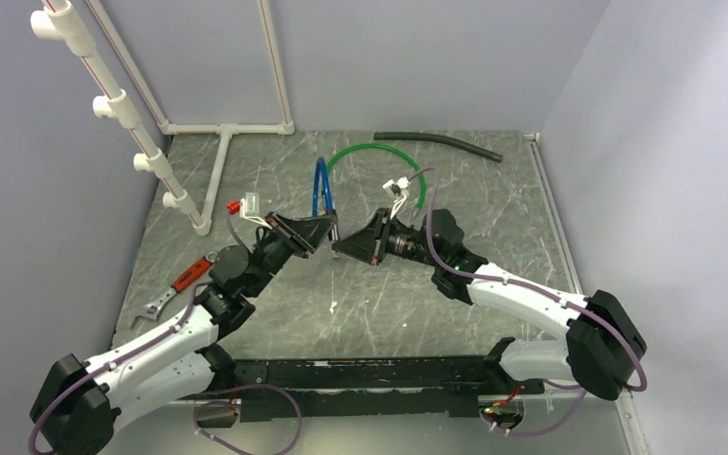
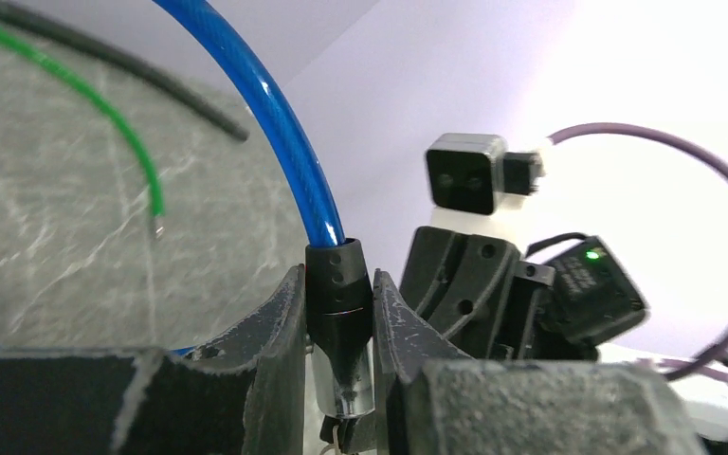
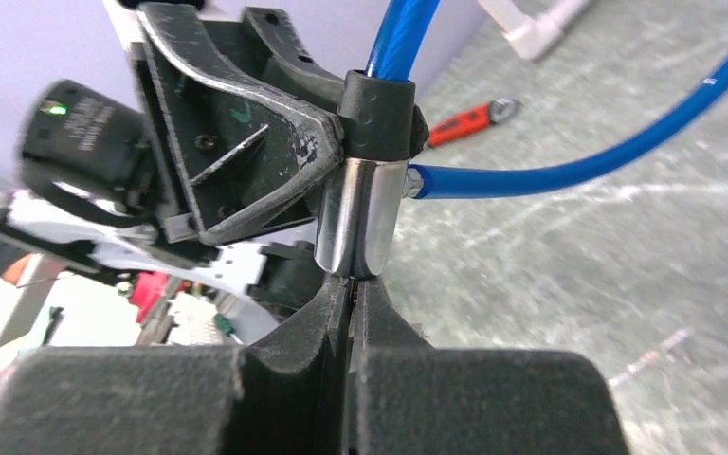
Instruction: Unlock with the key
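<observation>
Cable lock (image 2: 339, 303) hangs at mid-frame in the top view, held up off the table (image 1: 389, 303), with its blue loop rising toward the upper centre.

At the far left of that view a white pipe frame (image 1: 114, 100) leans along the wall. Below it a red-handled wrench lies on the table, well apart from the work.

Next comes my left gripper (image 2: 339, 322). It is narrowed onto the black collar of the cable lock, one finger on each side, and the silver barrel pokes out past the fingers. I judge I am holding it by the collar so the keyway end stays exposed and the body cannot twist when something turns in it.

Just to the right, my right gripper (image 3: 351, 303) meets that barrel at its end. In the right wrist view its fingers are pressed fully together, directly under the silver barrel. I cannot tell whether the key is pinched between them, as nothing of it shows in the seam. The gripper lies across the barrel's axis, which I judge would not let a roll of the wrist turn the key.

Further right, a green cable (image 1: 379, 150) and a black hose (image 1: 441, 142) rest at the upper right of the table, clear of both arms.
</observation>
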`<state>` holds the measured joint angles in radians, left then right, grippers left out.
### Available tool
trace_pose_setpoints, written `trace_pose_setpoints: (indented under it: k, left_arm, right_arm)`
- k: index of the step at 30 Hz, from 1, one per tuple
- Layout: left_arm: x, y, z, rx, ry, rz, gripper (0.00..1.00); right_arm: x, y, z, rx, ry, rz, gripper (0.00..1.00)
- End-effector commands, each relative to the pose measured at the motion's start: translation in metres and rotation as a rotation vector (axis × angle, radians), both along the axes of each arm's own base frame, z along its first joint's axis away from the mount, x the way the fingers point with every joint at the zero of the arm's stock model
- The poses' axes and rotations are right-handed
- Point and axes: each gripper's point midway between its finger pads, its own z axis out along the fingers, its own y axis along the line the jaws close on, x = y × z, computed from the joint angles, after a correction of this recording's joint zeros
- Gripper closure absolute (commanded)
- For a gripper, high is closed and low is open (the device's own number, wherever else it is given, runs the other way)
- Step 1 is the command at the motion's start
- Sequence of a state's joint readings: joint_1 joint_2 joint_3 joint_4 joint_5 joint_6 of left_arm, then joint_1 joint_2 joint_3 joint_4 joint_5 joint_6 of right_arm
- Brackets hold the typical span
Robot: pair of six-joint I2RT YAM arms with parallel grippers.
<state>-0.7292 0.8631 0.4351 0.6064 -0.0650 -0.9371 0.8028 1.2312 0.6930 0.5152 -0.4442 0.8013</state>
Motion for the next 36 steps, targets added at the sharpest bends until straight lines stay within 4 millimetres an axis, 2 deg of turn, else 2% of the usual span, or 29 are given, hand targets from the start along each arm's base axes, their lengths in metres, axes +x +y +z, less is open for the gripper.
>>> trace_pose_setpoints:
  k: [1,7,12,17,21,25,30,32,34,36]
  left_arm:
    - [-0.034,-0.009,0.056,-0.134,-0.215,-0.154,1.00]
    - [-0.046,-0.013,0.068,-0.199,-0.284,-0.219,1.00]
    - [-0.065,-0.016,0.081,-0.254,-0.391,-0.304,1.00]
    - [-0.077,-0.026,0.092,-0.263,-0.445,-0.396,1.00]
    - [-0.084,-0.034,0.094,-0.244,-0.471,-0.462,1.00]
    - [-0.093,-0.043,0.093,-0.229,-0.497,-0.543,1.00]
    - [-0.089,-0.047,0.089,-0.213,-0.481,-0.551,1.00]
    - [-0.086,-0.049,0.089,-0.184,-0.465,-0.539,1.00]
    - [-0.080,-0.048,0.087,-0.154,-0.440,-0.501,1.00]
    - [-0.068,-0.043,0.084,-0.102,-0.401,-0.422,1.00]
  right_arm:
    - [-0.041,-0.007,0.103,0.334,-0.240,0.205,1.00]
    - [-0.066,-0.023,0.146,0.504,-0.307,0.346,1.00]
    - [-0.080,-0.029,0.172,0.555,-0.381,0.410,1.00]
    - [-0.105,-0.037,0.188,0.604,-0.462,0.587,1.00]
    - [-0.117,-0.041,0.191,0.615,-0.474,0.693,1.00]
    - [-0.120,-0.042,0.197,0.616,-0.466,0.722,1.00]
    - [-0.120,-0.041,0.196,0.581,-0.472,0.717,1.00]
    - [-0.113,-0.034,0.190,0.529,-0.455,0.678,1.00]
    - [-0.095,-0.021,0.178,0.412,-0.369,0.585,1.00]
    - [-0.076,-0.014,0.164,0.300,-0.346,0.456,0.95]
